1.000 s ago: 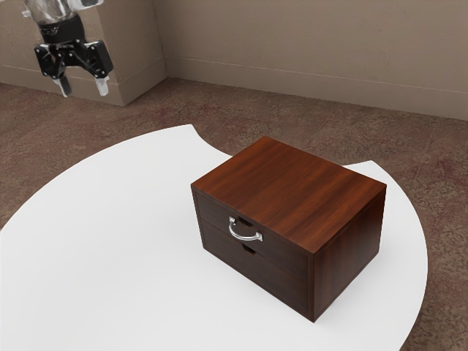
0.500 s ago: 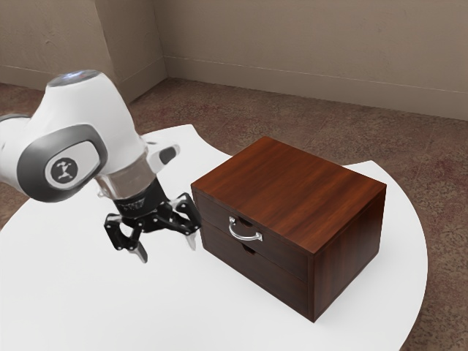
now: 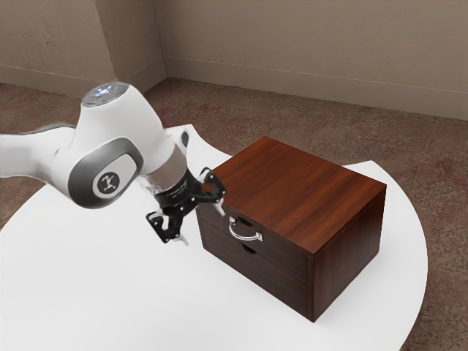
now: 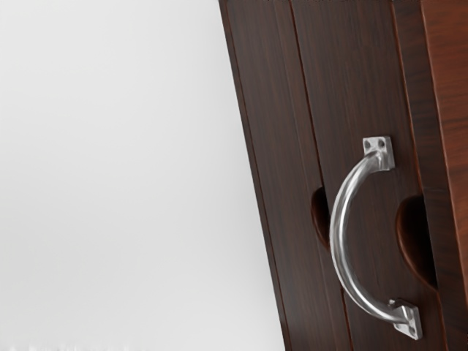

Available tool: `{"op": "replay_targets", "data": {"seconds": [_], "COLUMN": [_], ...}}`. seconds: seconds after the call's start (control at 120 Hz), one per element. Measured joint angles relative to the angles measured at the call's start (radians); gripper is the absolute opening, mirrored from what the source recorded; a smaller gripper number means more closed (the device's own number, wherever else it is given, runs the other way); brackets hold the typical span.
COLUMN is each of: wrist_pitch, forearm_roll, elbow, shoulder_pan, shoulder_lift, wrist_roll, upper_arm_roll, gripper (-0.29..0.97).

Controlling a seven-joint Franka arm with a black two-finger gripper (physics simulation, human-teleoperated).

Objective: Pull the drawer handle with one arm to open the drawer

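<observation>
The exterior view looks down at an angle from high up and well back. It faces the dark reddish-brown wooden two-drawer box (image 3: 292, 197) corner-on, with the round white surface (image 3: 80, 292) under it and brown floor and beige wall beyond. The wrist view, carried at the black hand (image 3: 194, 214), sits close to the box's front, facing it, rolled sideways. Both views share the box's curved silver metal handle (image 3: 244, 232) (image 4: 349, 248), drawer fronts and adjoining surface.

I see the cabinet (image 3: 292, 190) standing on the table (image 3: 88, 292), the handle (image 3: 245, 232) on the cabinet's front face, and my end effector (image 3: 191, 216) just beside that face, on the exterior view's left.
</observation>
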Motion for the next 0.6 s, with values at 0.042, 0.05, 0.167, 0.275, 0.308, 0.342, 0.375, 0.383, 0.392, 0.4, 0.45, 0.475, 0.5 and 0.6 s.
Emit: {"op": "replay_targets", "data": {"seconds": [0.042,0.05,0.167,0.275,0.308,0.342,0.375,0.383,0.392,0.4,0.45,0.475,0.5,0.6], "wrist_pitch": [0.010,0.012,0.033,0.056,0.069,0.085,0.102,0.107,0.111,0.117,0.149,0.165,0.180,0.236], "forearm_roll": [-0.002,-0.005,-0.044,-0.060,-0.062,-0.063,-0.064,-0.064,-0.064,-0.065,-0.065,-0.064,-0.064,-0.062], "elbow": [-0.008,-0.010,-0.052,-0.064,-0.064,-0.065,-0.064,-0.064,-0.064,-0.064,-0.064,-0.063,-0.063,-0.063], "shoulder_pan": [0.000,0.000,0.000,-0.013,-0.020,-0.024,-0.026,-0.027,-0.027,-0.028,-0.029,-0.031,-0.033,-0.031], "shoulder_lift": [-0.002,-0.002,-0.012,0.001,0.009,0.018,0.026,0.028,0.030,0.033,0.046,0.049,0.053,0.083], "wrist_roll": [-0.029,-0.035,-0.106,-0.160,-0.175,-0.188,-0.201,-0.204,-0.207,-0.210,-0.227,-0.235,-0.243,-0.262], "upper_arm_roll": [-0.004,-0.007,-0.036,-0.044,-0.045,-0.046,-0.047,-0.047,-0.047,-0.047,-0.047,-0.047,-0.047,-0.046], "gripper": [0.64,0.64,0.63,0.63,0.63,0.63,0.63,0.63,0.63,0.63,0.63,0.62,0.62,0.62]}}
